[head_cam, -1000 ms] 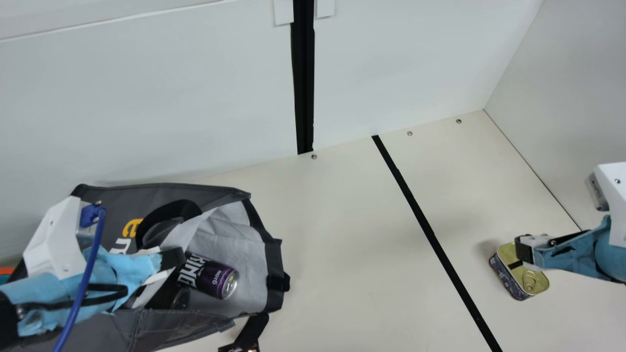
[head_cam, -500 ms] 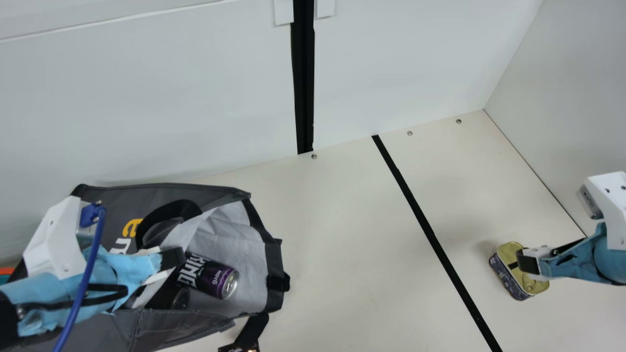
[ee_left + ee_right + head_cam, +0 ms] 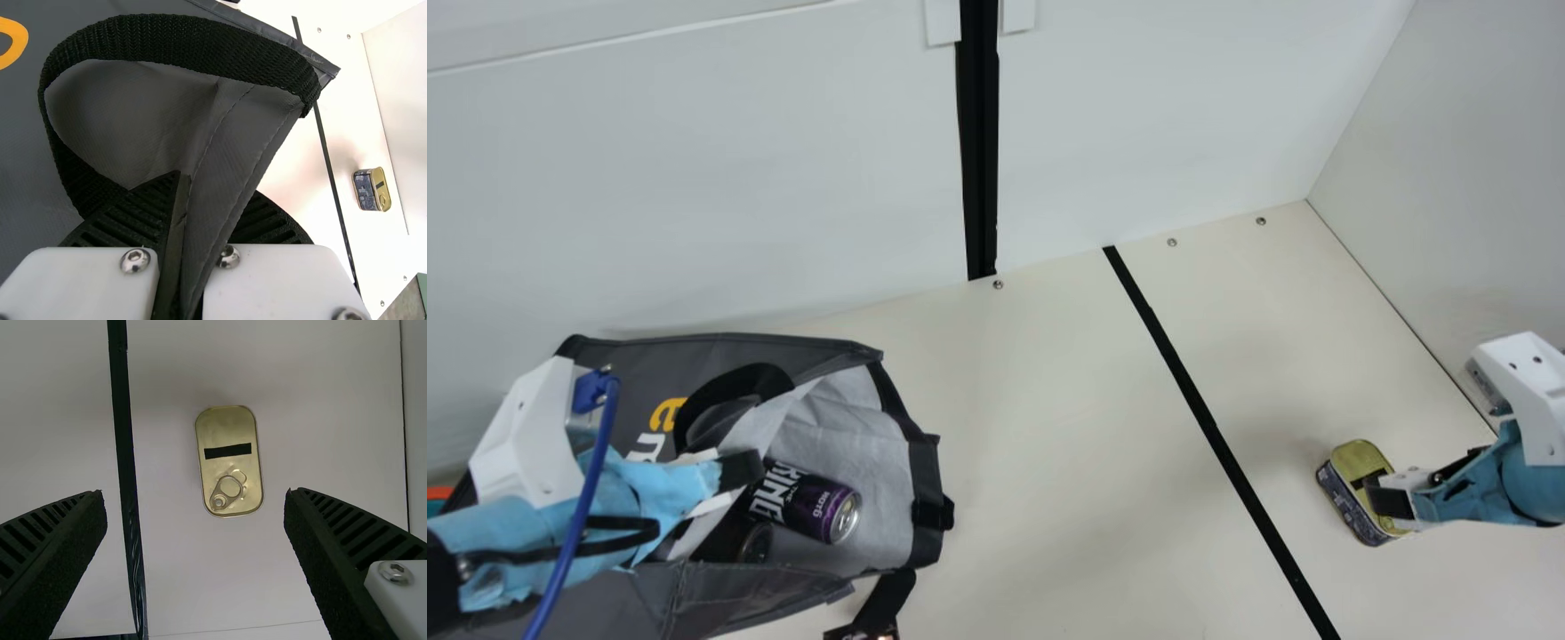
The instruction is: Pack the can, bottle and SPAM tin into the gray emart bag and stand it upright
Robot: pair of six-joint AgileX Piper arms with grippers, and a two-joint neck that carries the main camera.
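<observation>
At the main view's eight o'clock, the left gripper (image 3: 207,193) pinches the gray emart bag (image 3: 729,582), purple can (image 3: 818,508) inside. At four o'clock, the wide-spread right gripper (image 3: 195,493) overhangs the SPAM tin (image 3: 230,430); descending off-center could tip it.

The arms (image 3: 480,533) show pale-blue wrapping (image 3: 618,498), white housings (image 3: 523,440), a blue cable (image 3: 585,507).

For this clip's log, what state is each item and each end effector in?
gray emart bag: lying over, mouth open
can: on its side inside the bag
dark cylinder: beside the can, partly hidden
SPAM tin: sealed, lid up, outside the bag
left end effector: closed on the bag's fabric
right end effector: open
</observation>
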